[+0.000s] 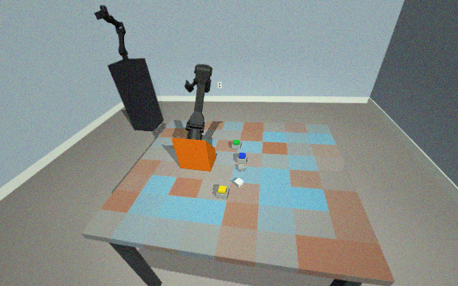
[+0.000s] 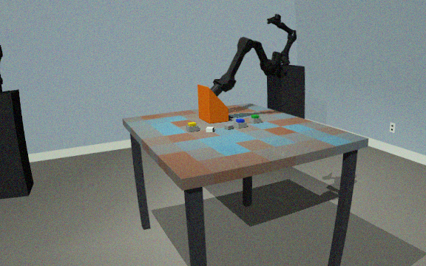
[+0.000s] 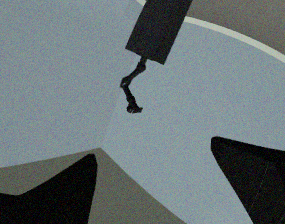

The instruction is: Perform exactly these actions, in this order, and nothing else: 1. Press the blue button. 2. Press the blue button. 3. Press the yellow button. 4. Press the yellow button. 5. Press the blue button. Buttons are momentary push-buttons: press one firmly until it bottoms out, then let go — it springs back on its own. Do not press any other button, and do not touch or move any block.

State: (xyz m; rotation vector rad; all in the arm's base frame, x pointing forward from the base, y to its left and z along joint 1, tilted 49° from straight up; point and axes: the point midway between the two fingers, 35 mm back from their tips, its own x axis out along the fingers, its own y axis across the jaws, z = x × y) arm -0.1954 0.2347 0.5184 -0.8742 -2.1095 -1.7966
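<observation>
Tool (image 3: 153, 183) is spread wide and holding nothing, raised high in the air out past the counter's far edge. Blue button (image 1: 242, 156) sits mid-counter — a grey block (image 1: 241, 167) right beside it toward the near edge, green button (image 1: 235, 142) on its far side. A sloppy descent could easily clip either one.
</observation>
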